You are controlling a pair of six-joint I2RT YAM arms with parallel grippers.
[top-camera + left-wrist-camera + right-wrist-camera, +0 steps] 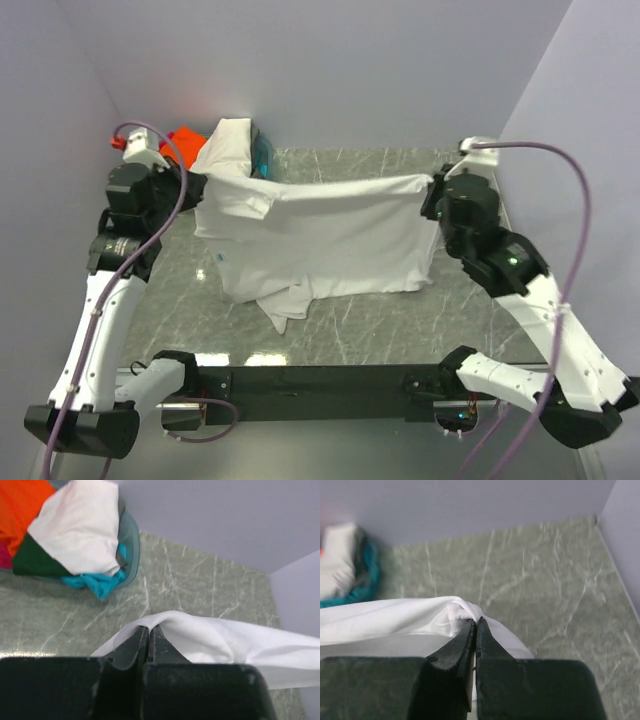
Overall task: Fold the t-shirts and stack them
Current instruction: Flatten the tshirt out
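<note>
On the left, our left gripper (149, 627) is clamped on one end of the plain white soft t-shirt (320, 235), just beside the heap of orange, cream and teal shirts (75, 530) in the worktop's far left corner. Across, our right gripper (476, 621) pinches the other end near the far right corner. The shirt hangs stretched between them, its lower folds bunched on the grey-green marble worktop (400, 320). We judge this the spreading step. Next we'd lay it flat toward the near edge, where bare marble shows; pale walls (60, 80) crowd both sides.
</note>
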